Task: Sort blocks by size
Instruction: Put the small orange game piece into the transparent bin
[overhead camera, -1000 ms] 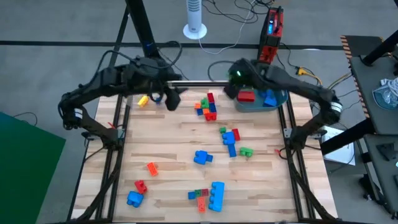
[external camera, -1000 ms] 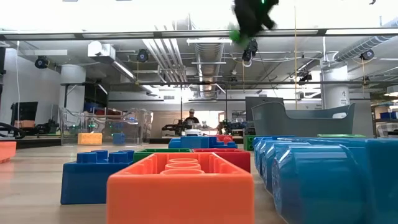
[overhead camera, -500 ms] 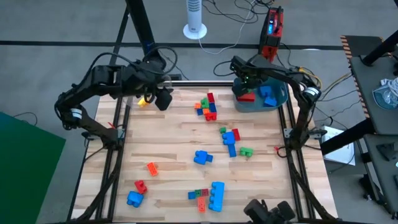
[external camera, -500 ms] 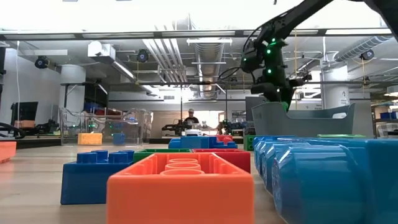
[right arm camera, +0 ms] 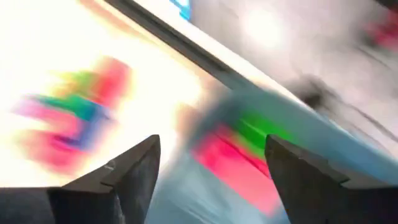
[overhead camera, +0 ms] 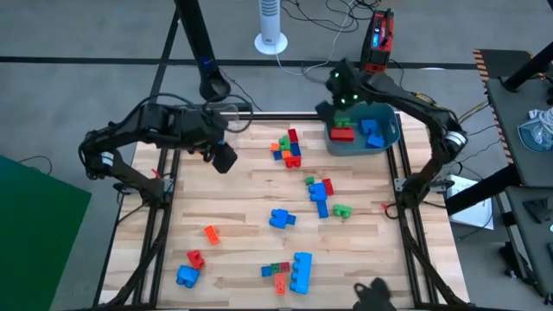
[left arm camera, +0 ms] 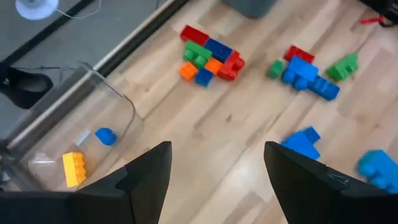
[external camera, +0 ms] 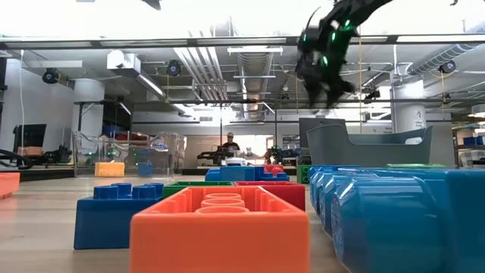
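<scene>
High view shows the blocks (overhead camera: 290, 207) scattered over the wooden table (overhead camera: 242, 225): a mixed cluster (overhead camera: 287, 147) near the far edge, a blue and red group (overhead camera: 320, 193) right of centre with a small green brick (overhead camera: 342, 210) beside it, a chunky blue brick (overhead camera: 281, 218) at centre, and more along the near edge, including a large blue brick (overhead camera: 299, 271). Bare wood lies left of centre and along the left edge.

At the far right corner the teal tub (overhead camera: 386, 136) holds a red brick (overhead camera: 342, 134), a green brick (overhead camera: 343, 123) and a blue brick (overhead camera: 373, 133). At the far left, the clear plastic box (left arm camera: 93, 124) holds a yellow brick (left arm camera: 73, 168) and a tiny blue brick (left arm camera: 105, 135).

The left gripper (overhead camera: 224, 157) hovers over the far left of the table, fingers apart and empty. The right gripper (overhead camera: 340, 86) hangs above the tub's far left rim, fingers spread, holding nothing.
</scene>
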Available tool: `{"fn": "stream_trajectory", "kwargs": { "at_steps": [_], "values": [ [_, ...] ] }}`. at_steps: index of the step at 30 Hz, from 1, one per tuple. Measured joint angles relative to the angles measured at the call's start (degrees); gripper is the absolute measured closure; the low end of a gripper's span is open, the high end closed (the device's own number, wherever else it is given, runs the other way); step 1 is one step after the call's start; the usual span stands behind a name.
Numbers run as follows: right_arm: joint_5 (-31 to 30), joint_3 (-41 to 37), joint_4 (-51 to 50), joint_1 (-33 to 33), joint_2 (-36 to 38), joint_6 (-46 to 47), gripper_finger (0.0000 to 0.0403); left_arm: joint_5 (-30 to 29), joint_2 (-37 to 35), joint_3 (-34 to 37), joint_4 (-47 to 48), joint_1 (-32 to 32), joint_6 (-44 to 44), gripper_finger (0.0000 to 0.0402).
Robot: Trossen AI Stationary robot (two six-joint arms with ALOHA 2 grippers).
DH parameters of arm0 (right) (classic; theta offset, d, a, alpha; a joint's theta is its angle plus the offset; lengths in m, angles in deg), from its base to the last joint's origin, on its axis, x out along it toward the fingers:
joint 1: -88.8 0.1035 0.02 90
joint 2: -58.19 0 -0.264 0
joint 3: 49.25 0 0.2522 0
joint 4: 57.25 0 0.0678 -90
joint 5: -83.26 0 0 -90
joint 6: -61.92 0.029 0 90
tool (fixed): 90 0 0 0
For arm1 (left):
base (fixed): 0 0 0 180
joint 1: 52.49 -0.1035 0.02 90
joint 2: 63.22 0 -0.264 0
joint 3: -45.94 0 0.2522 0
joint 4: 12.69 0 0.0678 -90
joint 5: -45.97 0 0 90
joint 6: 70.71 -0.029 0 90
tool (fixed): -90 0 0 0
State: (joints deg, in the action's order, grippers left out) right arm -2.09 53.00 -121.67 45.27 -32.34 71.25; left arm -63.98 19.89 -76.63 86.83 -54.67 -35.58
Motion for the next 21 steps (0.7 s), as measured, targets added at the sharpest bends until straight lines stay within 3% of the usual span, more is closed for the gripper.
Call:
{"fn": "stream_trajectory", "kwargs": {
  "at_steps": [3, 8, 13, 21],
  "values": [
    [8.3, 0.1, 13.6, 2.8, 3.2, 2.1, 0.0164, 0.0, 0.0, 0.8, 0.1, 2.3, 0.9, 0.0159],
    [10.4, 0.0, 21.3, 8.0, 7.9, 0.5, 0.0222, 0.0, -1.0, 3.1, -5.9, 7.2, -2.4, 0.0159],
    [10.3, 0.0, 13.7, 11.9, 12.7, 0.9, 0.0293, 4.7, -6.2, 10.5, -13.3, 9.8, -2.2, 0.0159],
    [10.3, 0.0, -4.3, 16.4, 16.8, 4.2, 0.0388, 21.9, -15.2, 28.4, -14.0, 9.9, 21.5, 0.0169]
  ]
}}
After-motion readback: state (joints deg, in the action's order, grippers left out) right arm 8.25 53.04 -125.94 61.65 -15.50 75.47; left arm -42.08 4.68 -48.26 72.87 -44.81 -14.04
